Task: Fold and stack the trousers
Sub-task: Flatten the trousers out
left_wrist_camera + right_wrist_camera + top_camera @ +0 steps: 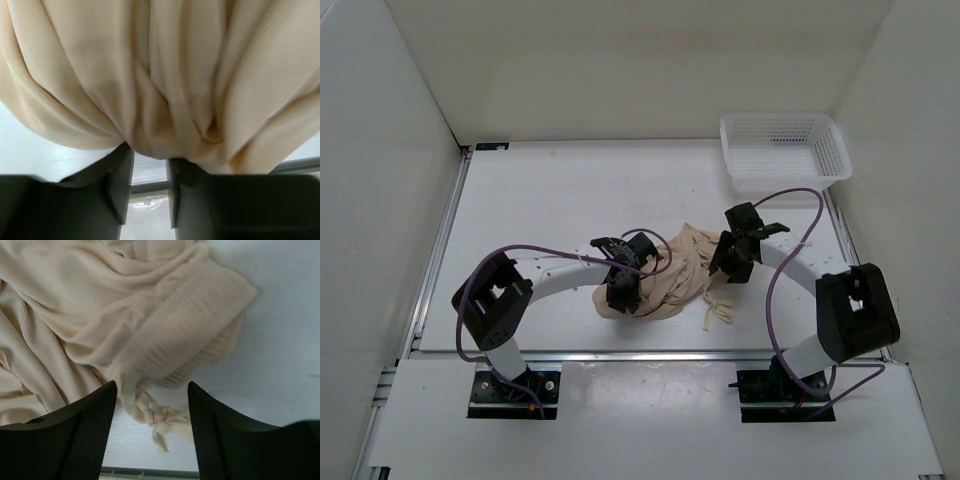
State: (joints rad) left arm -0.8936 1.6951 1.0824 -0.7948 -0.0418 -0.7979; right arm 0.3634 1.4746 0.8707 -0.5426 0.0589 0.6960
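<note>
The trousers lie bunched by the middle of the desk's near edge, the heap running left to right between the arms. The left gripper, jaws narrow, seems to pinch gathered folds at its left end. The right gripper, jaws wide, faces the ribbed waistband just ahead.

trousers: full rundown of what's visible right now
The trousers are light beige, thin, finely ribbed fabric, crumpled in one unfolded heap on the table mid-workspace. A gathered elastic waistband and a knotted drawstring lie on the right side, and the drawstring trails onto the table. The left hand pinches a bunch of converging folds. The open right hand hovers over the drawstring, not visibly touching.
</note>
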